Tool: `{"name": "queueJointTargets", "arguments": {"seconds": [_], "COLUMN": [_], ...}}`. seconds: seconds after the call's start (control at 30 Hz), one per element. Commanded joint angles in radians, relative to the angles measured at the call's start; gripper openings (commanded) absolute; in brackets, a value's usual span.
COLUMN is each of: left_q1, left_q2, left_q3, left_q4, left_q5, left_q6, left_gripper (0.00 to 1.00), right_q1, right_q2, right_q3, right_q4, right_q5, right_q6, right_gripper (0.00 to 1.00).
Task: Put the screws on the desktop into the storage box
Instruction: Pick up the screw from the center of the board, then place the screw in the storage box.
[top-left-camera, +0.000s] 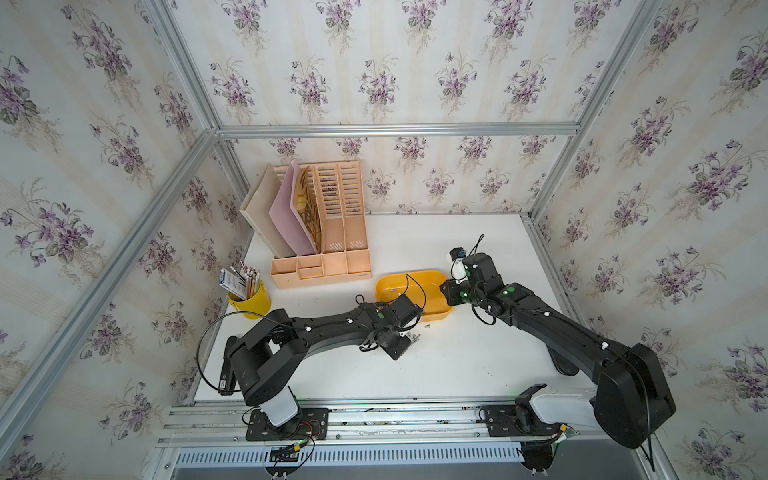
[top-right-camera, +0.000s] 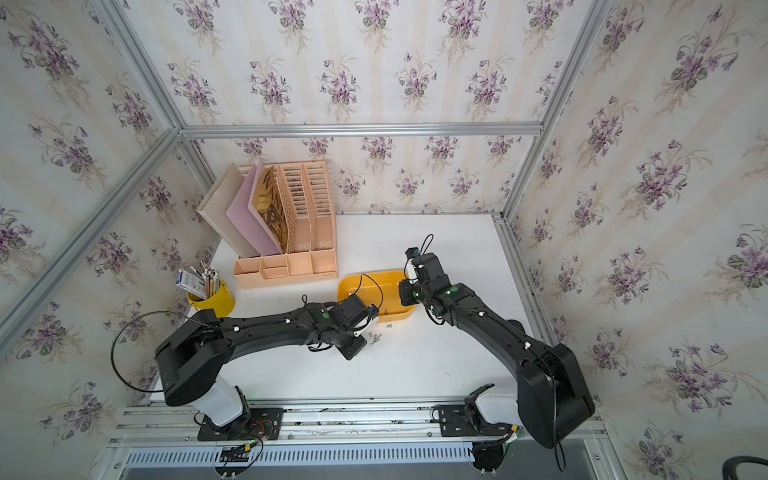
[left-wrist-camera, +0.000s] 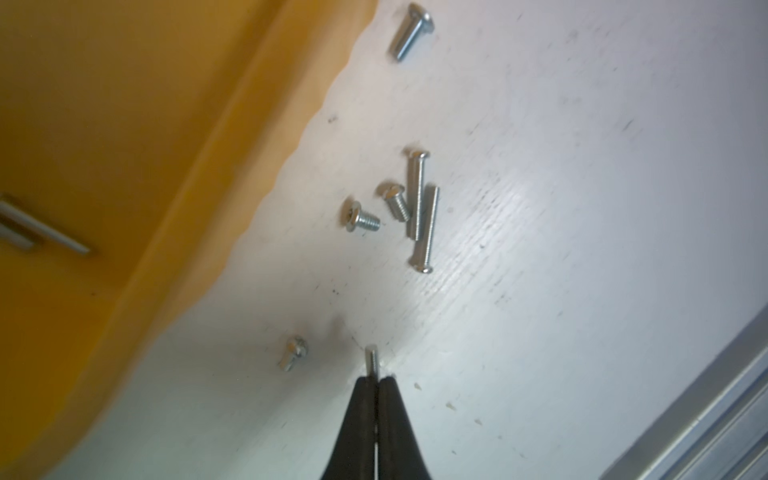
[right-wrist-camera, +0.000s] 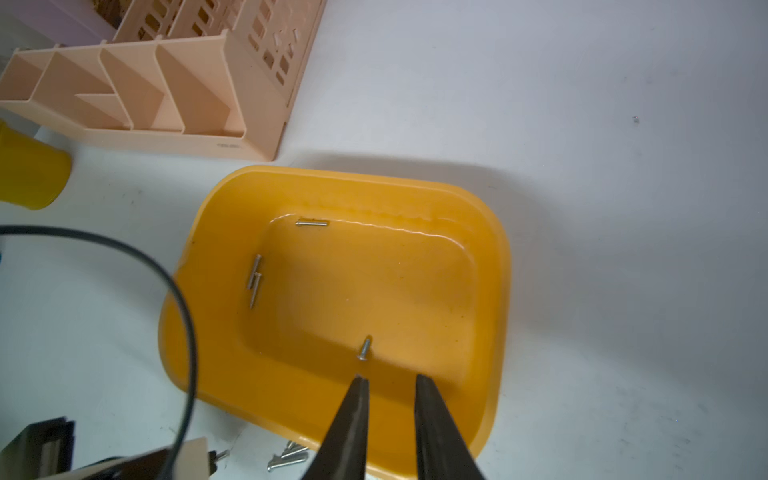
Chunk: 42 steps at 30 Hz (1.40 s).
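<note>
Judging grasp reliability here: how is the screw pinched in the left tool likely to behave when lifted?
Likely stiff and light: the pinched screw is tiny bare metal. It could slip or pivot, since the left tool grips it only at the very tips. If dropped on the desktop it would probably roll, being round-shanked.

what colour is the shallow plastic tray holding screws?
Plain yellow-orange, no pattern. The shallow rounded plastic tray shows best in the right wrist view.
</note>
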Motion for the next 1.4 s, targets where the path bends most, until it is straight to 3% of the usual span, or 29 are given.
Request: {"name": "queueJointTargets", "arguments": {"seconds": [0.0, 0.37, 0.63, 0.73, 0.9, 1.17, 1.3, 1.37], "left_q1": [0.005, 0.102, 0.194, 0.214, 0.221, 0.221, 0.221, 0.221], "left_q2": [-0.026, -0.017, 0.185, 0.229, 0.318, 0.399, 0.357, 0.324], "left_q3": [0.026, 0.283, 0.48, 0.501, 0.556, 0.584, 0.523, 0.504], "left_q4": [-0.028, -0.13, -0.192, -0.177, -0.199, -0.197, -0.151, -0.136], "left_q5": [0.02, 0.045, 0.046, 0.034, 0.021, 0.018, 0.013, 0.004], "left_q6": [0.0, 0.029, 0.108, 0.125, 0.133, 0.103, 0.092, 0.085], "left_gripper": [0.04, 0.06, 0.08, 0.08, 0.12, 0.15, 0.16, 0.23], "right_q1": [-0.001, -0.004, 0.003, 0.075, 0.194, 0.268, 0.299, 0.321], "right_q2": [-0.023, -0.145, -0.302, -0.343, -0.304, -0.168, -0.118, -0.082], "right_q3": [-0.01, -0.092, -0.227, -0.284, -0.357, -0.417, -0.42, -0.419], "right_q4": [0.016, 0.023, 0.076, 0.083, 0.11, 0.261, 0.311, 0.329], "right_q5": [-0.006, -0.015, -0.216, -0.249, -0.206, -0.151, -0.12, -0.108], "right_q6": [0.01, 0.03, 0.064, 0.085, 0.126, 0.126, 0.096, 0.051], "right_gripper": [0.25, 0.24, 0.22, 0.23, 0.24, 0.22, 0.22, 0.25]}}
